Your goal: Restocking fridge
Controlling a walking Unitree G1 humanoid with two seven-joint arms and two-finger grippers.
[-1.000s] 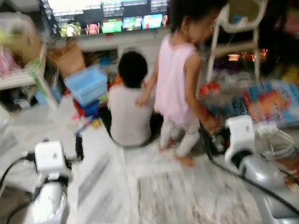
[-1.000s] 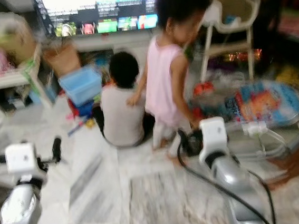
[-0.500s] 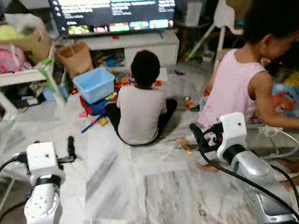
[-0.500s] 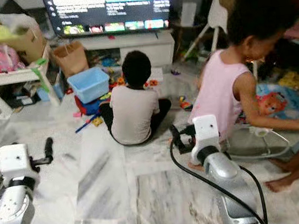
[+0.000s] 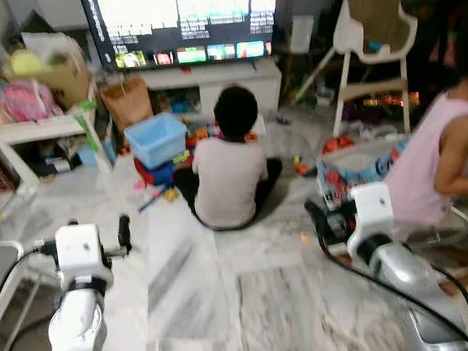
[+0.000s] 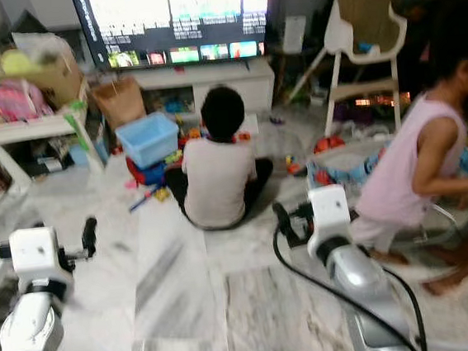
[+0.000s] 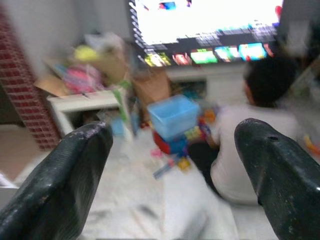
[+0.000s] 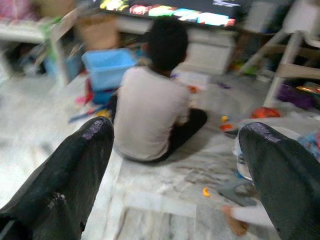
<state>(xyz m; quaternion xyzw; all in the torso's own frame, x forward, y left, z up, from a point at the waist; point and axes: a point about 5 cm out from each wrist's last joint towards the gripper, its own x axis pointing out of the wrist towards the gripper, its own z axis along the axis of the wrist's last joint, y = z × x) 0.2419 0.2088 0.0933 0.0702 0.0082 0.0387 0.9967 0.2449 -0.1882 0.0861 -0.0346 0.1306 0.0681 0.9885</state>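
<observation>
My left gripper (image 5: 123,232) is held out low over the marble floor (image 5: 255,306), open, with nothing between its fingers; the left wrist view has the two black fingertips (image 7: 80,145) wide apart. My right gripper (image 5: 316,216) is also open and empty, pointing toward a seated person in a grey shirt (image 5: 230,176). In the right wrist view that person (image 8: 150,110) sits between the spread fingers (image 8: 85,145), some way ahead.
A person in a pink top (image 5: 448,163) crouches close to my right arm. A blue bin (image 5: 156,137) and scattered toys lie before the TV stand (image 5: 208,74). A cluttered white table (image 5: 39,128) stands left, a high chair (image 5: 370,38) back right.
The person in pink has gone from standing beside the seated person to crouching at the far right. The camera has shifted; both grippers stay open.
</observation>
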